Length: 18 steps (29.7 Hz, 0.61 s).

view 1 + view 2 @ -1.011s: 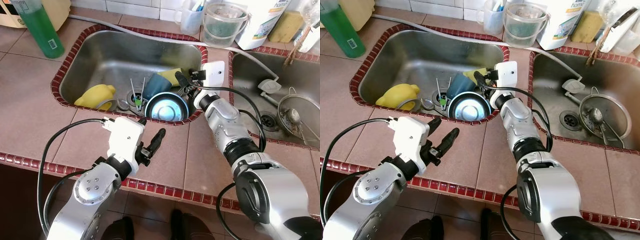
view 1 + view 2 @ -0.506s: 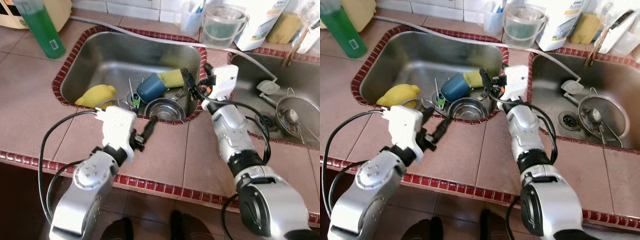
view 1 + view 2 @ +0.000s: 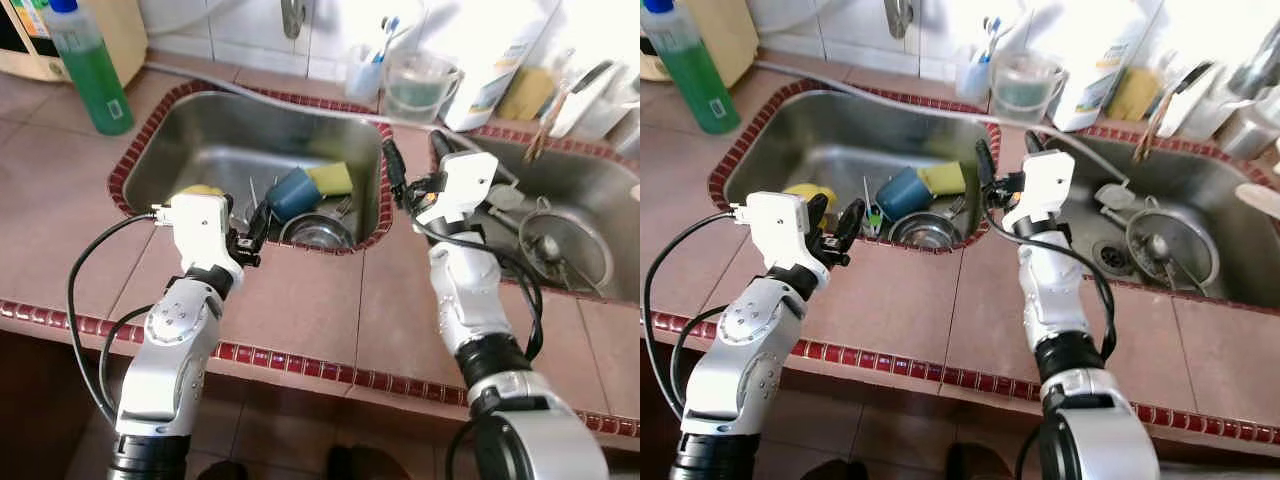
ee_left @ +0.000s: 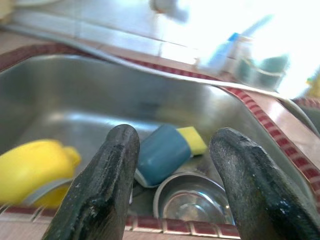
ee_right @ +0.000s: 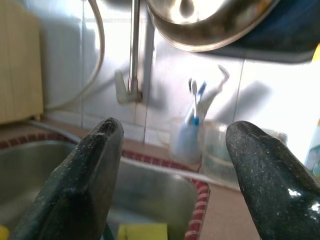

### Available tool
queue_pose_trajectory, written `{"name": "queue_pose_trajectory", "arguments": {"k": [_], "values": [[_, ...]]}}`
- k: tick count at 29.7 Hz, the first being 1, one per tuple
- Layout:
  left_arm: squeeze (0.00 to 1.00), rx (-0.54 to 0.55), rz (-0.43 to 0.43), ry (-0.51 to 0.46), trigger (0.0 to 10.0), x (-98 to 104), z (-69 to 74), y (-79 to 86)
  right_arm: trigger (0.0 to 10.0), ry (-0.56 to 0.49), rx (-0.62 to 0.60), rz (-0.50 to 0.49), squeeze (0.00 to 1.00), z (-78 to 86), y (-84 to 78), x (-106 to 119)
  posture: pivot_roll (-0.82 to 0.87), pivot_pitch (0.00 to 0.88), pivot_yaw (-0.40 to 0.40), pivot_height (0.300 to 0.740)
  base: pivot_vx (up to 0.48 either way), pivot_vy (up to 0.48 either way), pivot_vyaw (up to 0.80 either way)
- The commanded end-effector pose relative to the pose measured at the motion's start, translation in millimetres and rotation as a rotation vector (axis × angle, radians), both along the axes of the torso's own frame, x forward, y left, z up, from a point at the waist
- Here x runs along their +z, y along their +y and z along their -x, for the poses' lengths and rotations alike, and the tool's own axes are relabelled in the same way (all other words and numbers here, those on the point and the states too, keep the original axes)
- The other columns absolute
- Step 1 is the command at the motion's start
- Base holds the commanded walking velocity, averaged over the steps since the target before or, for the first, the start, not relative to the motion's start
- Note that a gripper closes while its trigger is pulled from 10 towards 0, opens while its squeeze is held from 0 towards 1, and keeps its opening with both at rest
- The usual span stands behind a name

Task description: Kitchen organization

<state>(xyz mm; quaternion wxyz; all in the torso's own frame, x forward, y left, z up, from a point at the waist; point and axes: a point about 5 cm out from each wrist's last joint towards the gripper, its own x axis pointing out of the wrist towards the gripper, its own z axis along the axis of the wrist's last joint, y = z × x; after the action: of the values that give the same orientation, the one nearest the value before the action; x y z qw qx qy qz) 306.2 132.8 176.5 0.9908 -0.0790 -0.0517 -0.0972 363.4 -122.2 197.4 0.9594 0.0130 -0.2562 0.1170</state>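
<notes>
Left end effector (image 3: 252, 228): released and carrying nothing; you have it at the near rim of the left sink (image 3: 160, 135), its fingers (image 4: 100, 185) spread and aimed into the basin.
Right end effector (image 3: 415, 165): also released and bare, raised over the tiled divider between the two sinks, looking toward the tap (image 5: 131, 60) and back wall.
Dishes to sort: the blue cup (image 3: 292, 190) lies on its side touching the yellow sponge (image 3: 332, 177); the steel bowl (image 3: 318, 231) sits just in front of it, the yellow object (image 4: 32, 167) to the left.
Doing it well: I judge the cup the next pick. Bring your left fingers down either side of its wall, clear of the bowl rim, and close only once it is centred.
Hard to make out: what the yellow object is; the cutlery near the drain; the washed-out bottles by the back wall.
Cut off: the right sink (image 3: 600, 190) at the frame edge.
</notes>
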Motion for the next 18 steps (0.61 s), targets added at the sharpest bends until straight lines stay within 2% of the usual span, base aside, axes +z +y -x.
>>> {"name": "queue_pose_trajectory", "arguments": {"k": [1,9,18], "values": [[0.00,0.032,0.035,0.030,10.0,-5,-1.7,6.7,10.0,0.002,-0.027,-0.006,0.00,4.1,-4.1,-3,-0.11,0.052,-0.078,0.732,0.000,0.000,0.00],[0.00,0.098,0.004,0.007,10.0,-11,-3.3,20.9,10.0,0.029,-0.073,-0.015,0.00,17.5,-9.9,-12,-0.12,0.034,-0.078,0.732,0.000,0.000,0.00],[0.00,0.118,-0.044,-0.040,10.0,-7,-8.1,29.8,10.0,0.040,-0.092,-0.001,0.00,28.8,-5.1,-14,-0.14,0.011,-0.080,0.732,0.000,0.000,0.00]]}}
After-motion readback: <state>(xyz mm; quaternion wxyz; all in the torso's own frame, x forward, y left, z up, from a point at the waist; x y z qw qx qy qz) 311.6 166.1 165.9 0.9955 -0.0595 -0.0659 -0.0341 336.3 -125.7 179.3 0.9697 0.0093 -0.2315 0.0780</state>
